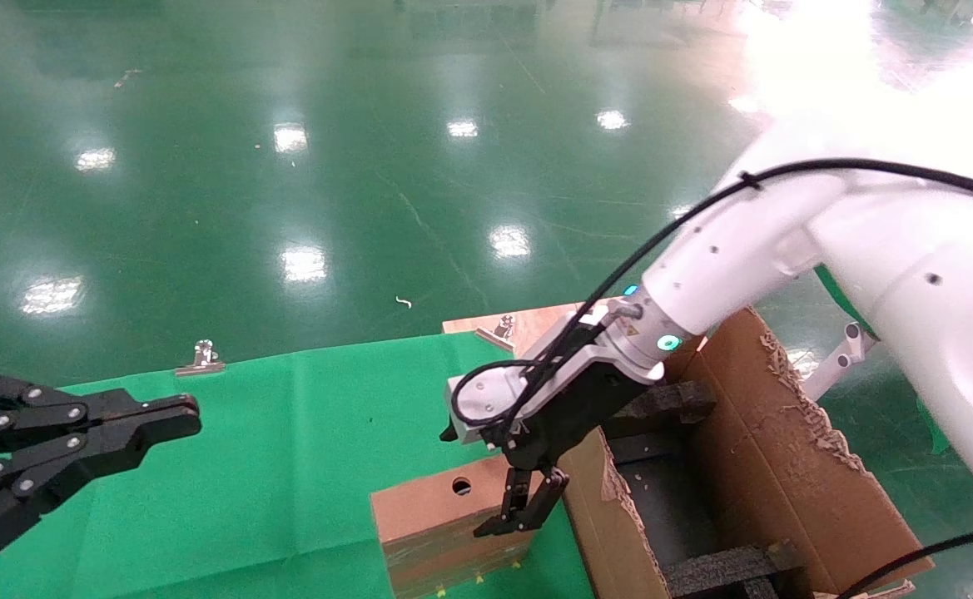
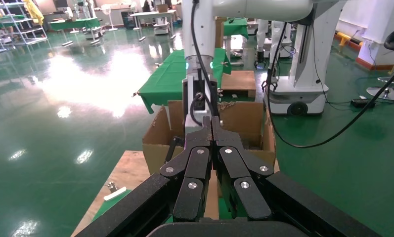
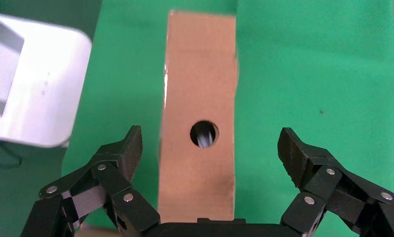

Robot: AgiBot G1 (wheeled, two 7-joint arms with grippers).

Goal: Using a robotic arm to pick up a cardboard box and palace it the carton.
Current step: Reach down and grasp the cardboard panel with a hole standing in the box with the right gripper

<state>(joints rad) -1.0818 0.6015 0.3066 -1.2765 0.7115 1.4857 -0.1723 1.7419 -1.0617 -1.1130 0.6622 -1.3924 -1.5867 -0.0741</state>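
The cardboard box [image 1: 432, 512] stands on its edge on the green cloth, its narrow side with the round hole facing up, right beside the carton's [image 1: 757, 466] near wall. The white robotic arm [image 1: 752, 249] reaches down over it. My right gripper [image 1: 528, 503] is open just above the box's end nearest the carton. In the right wrist view the box [image 3: 199, 74] runs between the spread fingers of the right gripper [image 3: 210, 136], which do not touch it. My left gripper [image 1: 182, 416] is shut and empty, parked at the left; it shows shut in the left wrist view [image 2: 211, 122].
The carton holds black foam inserts [image 1: 669, 403] and has ragged flaps; it also shows in the left wrist view [image 2: 157, 140]. Metal clips [image 1: 201, 356] pin the green cloth [image 1: 286, 466] at its far edge. A wooden board [image 1: 536, 320] lies behind. Glossy green floor lies beyond.
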